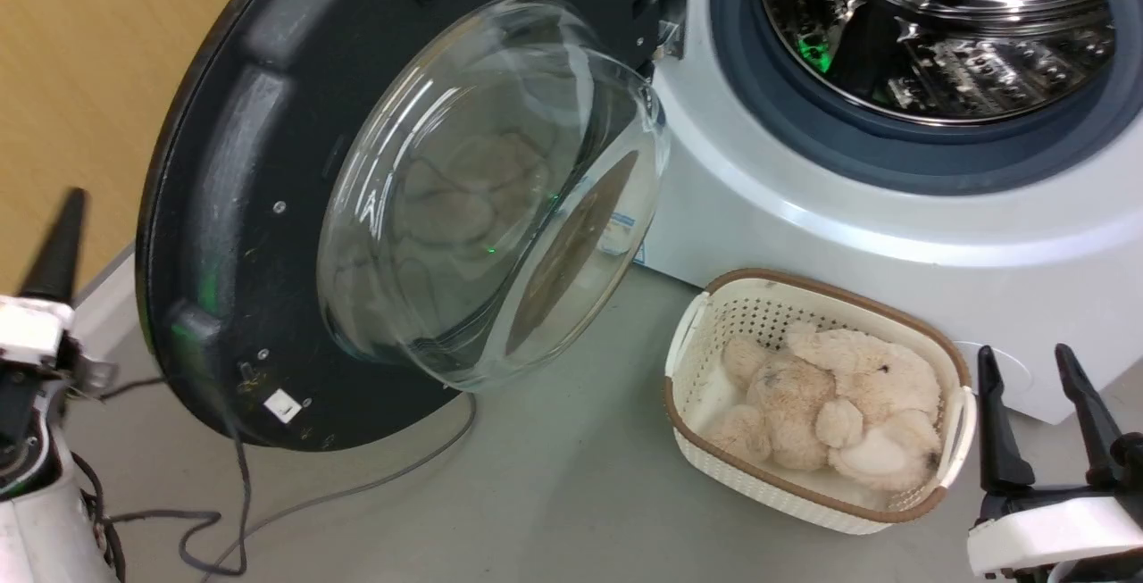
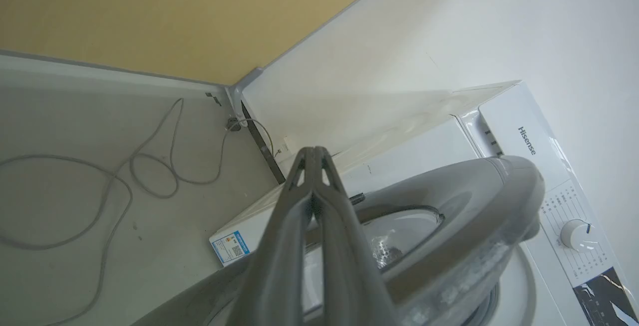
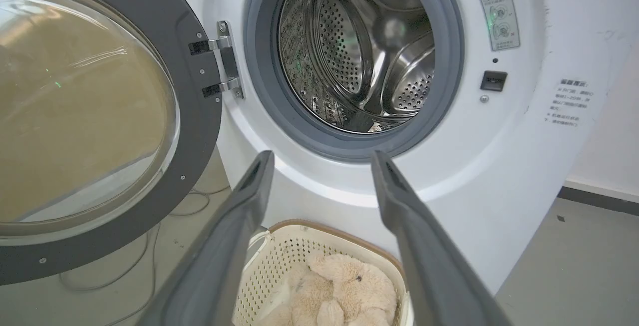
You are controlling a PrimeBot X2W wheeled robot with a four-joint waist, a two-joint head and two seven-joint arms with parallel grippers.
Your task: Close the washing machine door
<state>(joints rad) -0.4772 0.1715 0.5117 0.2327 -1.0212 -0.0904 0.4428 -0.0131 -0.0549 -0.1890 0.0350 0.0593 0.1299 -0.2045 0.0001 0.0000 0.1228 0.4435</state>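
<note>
The white washing machine (image 1: 893, 235) stands at the upper right, its grey-gasketed opening and steel drum (image 3: 359, 46) uncovered. Its round black door (image 1: 268, 208) with the bulging glass bowl (image 1: 491, 190) is swung wide open to the left on its hinge (image 3: 222, 61). My left gripper (image 1: 67, 208) is shut at the far left, just outside the door's outer rim; in the left wrist view its closed fingers (image 2: 314, 156) point past the door's outer face (image 2: 464, 206). My right gripper (image 1: 1027, 369) is open at the lower right, empty, in front of the washer (image 3: 499, 166).
A white-and-brown basket (image 1: 705, 324) holding a beige plush bear (image 1: 839, 395) sits on the floor below the opening, just left of my right gripper. Grey cables (image 1: 268, 512) trail on the floor under the door. A yellow wall (image 1: 80, 47) is behind the door.
</note>
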